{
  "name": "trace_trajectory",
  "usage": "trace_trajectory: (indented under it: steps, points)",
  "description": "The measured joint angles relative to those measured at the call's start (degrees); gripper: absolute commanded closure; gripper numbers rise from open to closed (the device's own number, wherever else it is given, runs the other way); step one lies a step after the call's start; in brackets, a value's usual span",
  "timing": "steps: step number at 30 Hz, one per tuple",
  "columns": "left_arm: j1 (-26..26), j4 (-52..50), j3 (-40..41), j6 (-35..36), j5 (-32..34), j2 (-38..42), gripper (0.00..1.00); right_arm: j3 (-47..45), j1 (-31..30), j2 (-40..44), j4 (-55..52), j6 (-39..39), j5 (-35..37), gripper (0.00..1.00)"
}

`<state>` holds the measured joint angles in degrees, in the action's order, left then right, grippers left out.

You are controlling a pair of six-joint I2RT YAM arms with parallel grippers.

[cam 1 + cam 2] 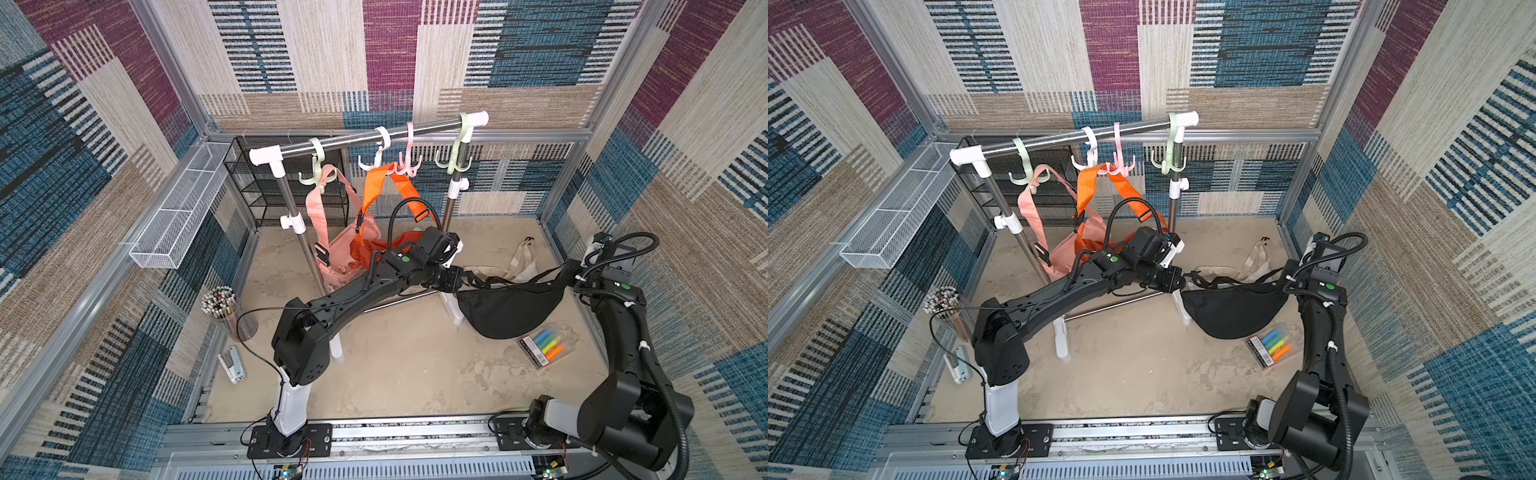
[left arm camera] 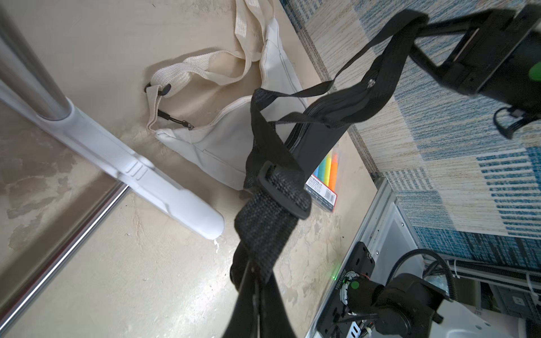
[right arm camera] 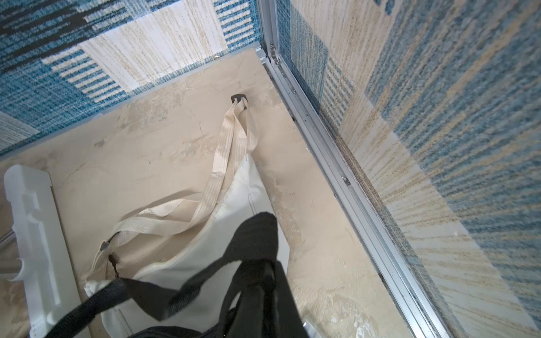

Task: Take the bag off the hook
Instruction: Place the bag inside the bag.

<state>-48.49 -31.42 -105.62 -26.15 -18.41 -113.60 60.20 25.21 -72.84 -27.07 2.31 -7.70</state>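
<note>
Black fabric stretches between both arms: in a top view the black bag (image 1: 511, 309) hangs slung above the floor (image 1: 395, 365) at four o'clock, well apart from the hooks (image 1: 405, 168) on the rack (image 1: 353, 141) at twelve o'clock. The left gripper (image 1: 462, 279) is clenched on the strap (image 2: 269, 222) at the bag's nine o'clock end. The right gripper (image 1: 575, 277) is clamped on its three o'clock end. A cream bag (image 1: 519, 259) lies at its twelve o'clock and a highlighter pack (image 1: 546, 347) at its five o'clock. A pink bag (image 1: 332, 266) and an orange bag (image 1: 361, 249) hang from hooks.
</note>
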Motion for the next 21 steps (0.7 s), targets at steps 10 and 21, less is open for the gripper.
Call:
trace_trajectory:
  steps: [10,21]
  points:
    - [0.2,-8.2,-20.5,0.8,0.0,-12.9,1.0,6.1,1.4,-9.0,1.7,0.2,-2.6,0.95]
    - [1.6,-13.1,-34.4,0.3,-1.7,-23.6,0.89,11.1,2.9,-16.5,2.8,0.2,-3.3,0.76]
